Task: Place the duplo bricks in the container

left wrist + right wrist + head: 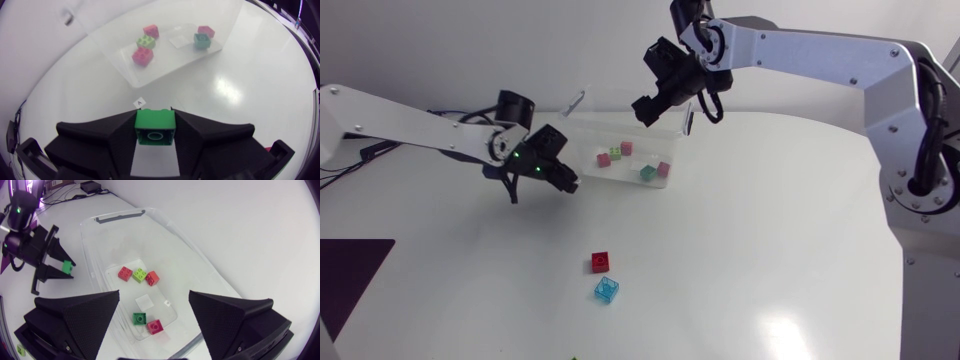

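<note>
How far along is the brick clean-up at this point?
Done: five bricks lie in the clear container. In hand: the left gripper is shut on a green brick beside the container; the right gripper hangs open above it. Left: at least a red brick and a blue brick on the table.

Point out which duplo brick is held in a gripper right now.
The green brick, clamped between the left gripper's fingers. All the others lie loose, either inside the container or out on the table.
</note>
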Controlling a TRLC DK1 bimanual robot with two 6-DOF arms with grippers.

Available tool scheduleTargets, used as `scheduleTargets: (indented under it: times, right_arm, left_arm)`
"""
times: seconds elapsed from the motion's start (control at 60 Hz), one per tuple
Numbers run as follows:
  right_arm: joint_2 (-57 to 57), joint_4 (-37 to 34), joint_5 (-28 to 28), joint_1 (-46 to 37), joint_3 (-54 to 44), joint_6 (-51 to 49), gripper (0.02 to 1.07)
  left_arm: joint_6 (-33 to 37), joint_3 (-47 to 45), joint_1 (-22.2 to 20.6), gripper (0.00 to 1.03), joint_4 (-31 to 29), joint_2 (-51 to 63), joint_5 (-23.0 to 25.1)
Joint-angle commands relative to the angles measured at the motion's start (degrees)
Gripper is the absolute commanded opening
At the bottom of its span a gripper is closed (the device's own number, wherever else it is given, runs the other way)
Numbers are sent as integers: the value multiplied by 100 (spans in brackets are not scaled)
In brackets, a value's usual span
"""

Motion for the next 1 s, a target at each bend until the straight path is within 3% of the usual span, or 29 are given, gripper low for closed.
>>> scheduleTargets:
  times: [0.0,0.3,0.55,0.9,0.967,0.983]
  right_arm:
    - [-267,37,0,60,-243,101,102]
    - [-654,99,26,60,-621,101,102]
    - [-917,116,53,33,-911,58,102]
    - [-1067,275,62,-28,-1341,31,102]
    - [-1076,283,62,-28,-1385,22,102]
    - [-1084,292,62,-28,-1403,22,102]
  left_arm:
    - [104,-35,77,28,-123,-638,80]
    - [-20,1204,15,28,-474,-840,98]
    - [-248,2830,-99,29,-615,179,142]
    - [-266,4974,-169,32,-1450,1990,168]
    - [-266,5097,-178,61,-1538,2104,168]
    - [-266,5097,-187,73,-1564,2104,159]
